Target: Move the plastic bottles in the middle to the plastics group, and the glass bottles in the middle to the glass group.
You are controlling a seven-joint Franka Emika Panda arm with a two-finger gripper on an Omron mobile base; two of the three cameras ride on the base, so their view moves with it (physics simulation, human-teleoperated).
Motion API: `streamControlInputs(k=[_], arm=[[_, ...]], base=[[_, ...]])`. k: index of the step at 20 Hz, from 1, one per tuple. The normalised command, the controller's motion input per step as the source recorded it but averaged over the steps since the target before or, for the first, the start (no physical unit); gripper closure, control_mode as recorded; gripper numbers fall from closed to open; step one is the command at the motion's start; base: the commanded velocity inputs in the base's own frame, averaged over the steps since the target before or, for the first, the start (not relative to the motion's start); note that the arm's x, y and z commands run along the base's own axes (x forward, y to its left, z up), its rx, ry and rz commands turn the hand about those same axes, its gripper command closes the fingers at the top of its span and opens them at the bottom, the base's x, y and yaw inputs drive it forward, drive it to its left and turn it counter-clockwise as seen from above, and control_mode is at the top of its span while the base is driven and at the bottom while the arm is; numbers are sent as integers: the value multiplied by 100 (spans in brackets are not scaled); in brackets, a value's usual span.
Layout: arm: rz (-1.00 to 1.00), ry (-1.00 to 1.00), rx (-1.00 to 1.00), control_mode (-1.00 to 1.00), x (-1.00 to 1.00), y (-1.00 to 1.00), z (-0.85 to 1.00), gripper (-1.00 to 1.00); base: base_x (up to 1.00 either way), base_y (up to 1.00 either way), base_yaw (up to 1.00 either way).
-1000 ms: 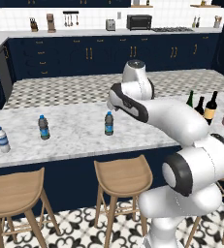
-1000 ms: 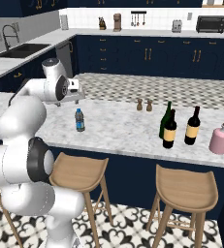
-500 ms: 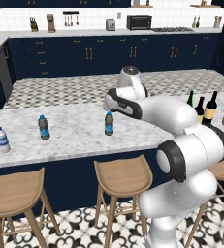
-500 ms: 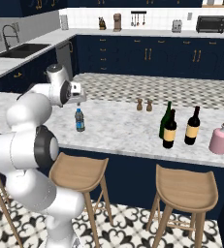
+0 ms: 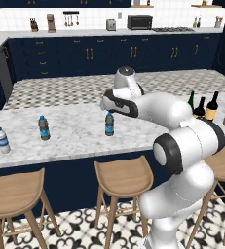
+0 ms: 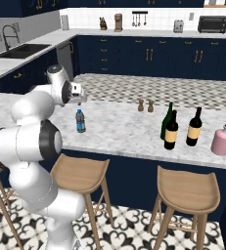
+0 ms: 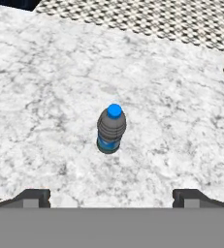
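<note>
1. Blue-capped water bottle [image 7: 111, 130] stands upright at centre of hand view, on marble counter [image 7: 45, 97].
2. Gripper [image 7: 111, 197] spread wide, empty, fingertips low in frame.
3. Right base view adds wine bottles [image 6: 171, 129] at centre right.

You face a marble counter [image 5: 75, 138] across mid-frame, with wooden stools [image 5: 123, 172] tucked below it. Navy cabinets [image 5: 84, 56] line the top under white tile, and patterned black-and-white floor [image 6: 148, 234] fills the bottom edge.
</note>
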Motion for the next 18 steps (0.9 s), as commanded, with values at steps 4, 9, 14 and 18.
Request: streamControlInputs(k=[4, 9, 14, 18], arm=[[0, 0, 1, -100, 23, 0, -21, -100], [0, 0, 2, -100, 4, 0, -30, -100], [0, 0, 1, -100, 15, 1, -24, -100], [0, 0, 3, -100, 31, 1, -11, -100]], base=[[0, 0, 0], [0, 0, 0], [0, 0, 0], [0, 0, 0]])
